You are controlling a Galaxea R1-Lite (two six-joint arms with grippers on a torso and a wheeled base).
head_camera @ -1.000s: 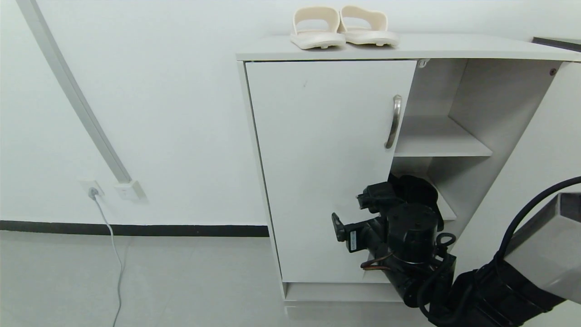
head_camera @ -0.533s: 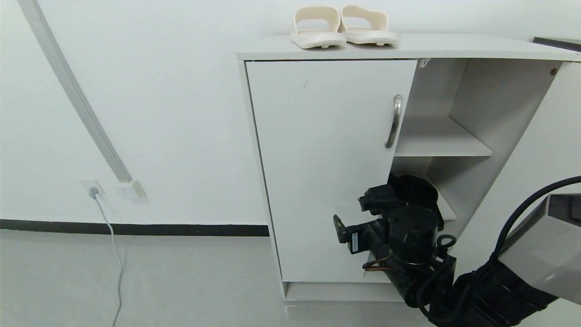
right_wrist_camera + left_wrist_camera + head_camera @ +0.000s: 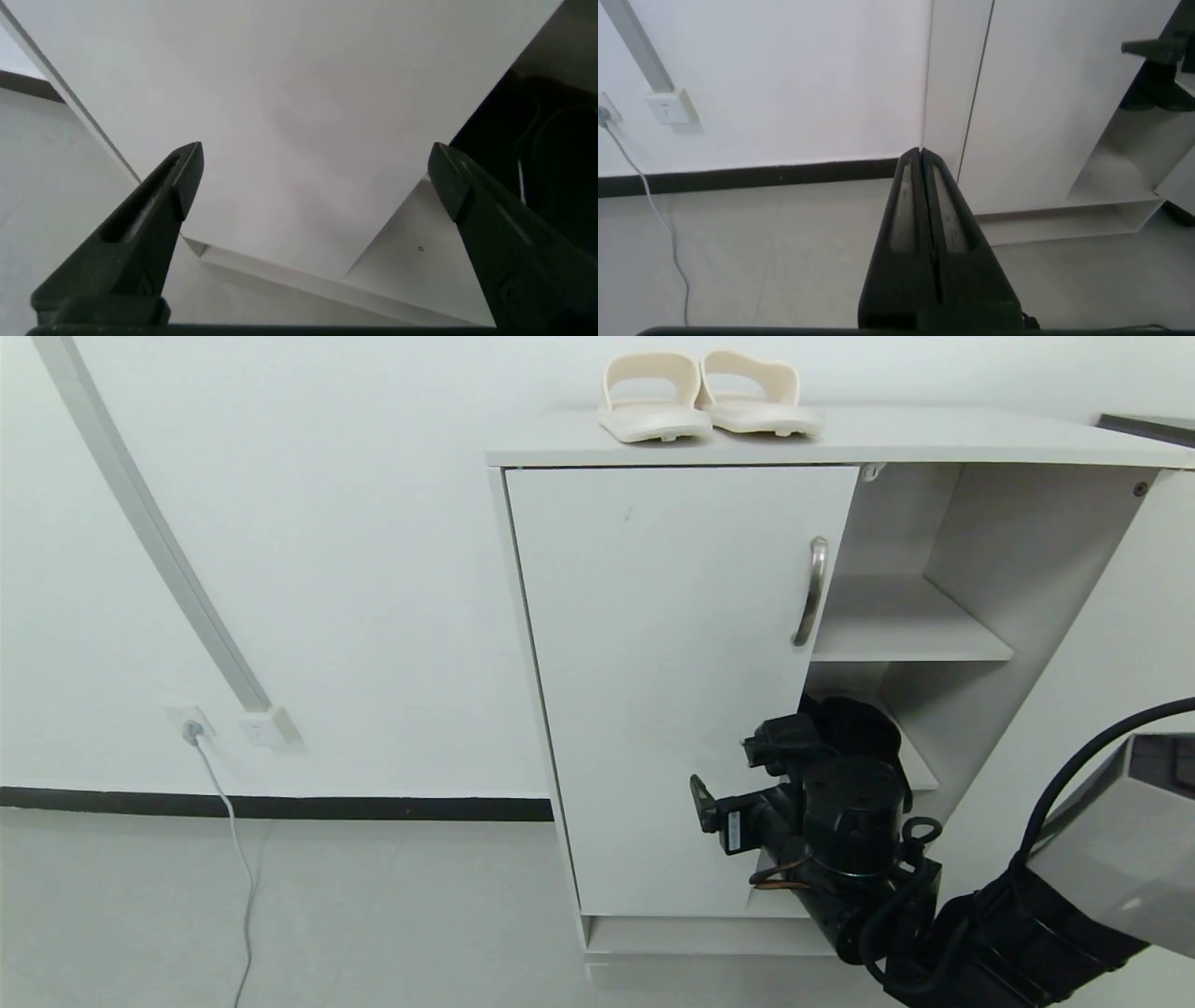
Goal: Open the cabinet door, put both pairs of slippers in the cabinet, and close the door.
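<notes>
A beige pair of slippers (image 3: 709, 394) rests on top of the white cabinet (image 3: 934, 434). Its left door (image 3: 663, 691) is closed and the right door (image 3: 1102, 672) stands swung open. A black pair of slippers (image 3: 854, 723) lies on the lower shelf inside, dark at the edge of the right wrist view (image 3: 551, 131). My right gripper (image 3: 738, 773) is open with nothing held, low in front of the closed door's bottom corner beside the black pair; its own view shows it wide apart (image 3: 313, 154). My left gripper (image 3: 921, 154) is shut and empty above the floor, facing the cabinet.
An upper shelf (image 3: 896, 625) inside is bare. The left door carries a metal handle (image 3: 810, 590). A wall socket with a grey cable (image 3: 191, 733) and a slanted wall conduit (image 3: 149, 532) are to the left. Grey floor (image 3: 280, 905) lies open in front.
The head view has shifted down slightly. My right arm has drifted a little to the right near the lower shelf; the slippers and doors have stayed put.
</notes>
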